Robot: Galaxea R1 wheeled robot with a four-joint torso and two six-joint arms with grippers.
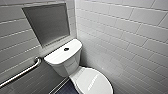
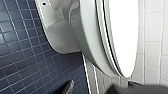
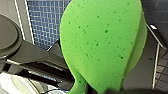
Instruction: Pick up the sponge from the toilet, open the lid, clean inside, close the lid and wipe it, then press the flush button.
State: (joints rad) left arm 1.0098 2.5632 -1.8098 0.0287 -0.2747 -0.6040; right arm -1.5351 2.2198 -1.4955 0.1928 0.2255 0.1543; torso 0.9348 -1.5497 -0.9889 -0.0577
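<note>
Right hand [image 3: 100, 88] around sponge [image 3: 102, 42], wrist view; lid [image 1: 93, 82] down, flush button [image 1: 66, 49], head view.

Toilet [image 1: 65, 65]: white, glossy, set in the tiled corner, with a boxy tank and an oval bowl. Lid [image 1: 92, 81]: white oval, down flat on the bowl, shut. Flush button [image 1: 66, 49]: small, round, dark, mid tank top. Sponge [image 3: 100, 42]: bright green, pitted, off the toilet, its broad rounded face near my wrist, its narrow part pinched in my right gripper [image 3: 105, 90].
</note>
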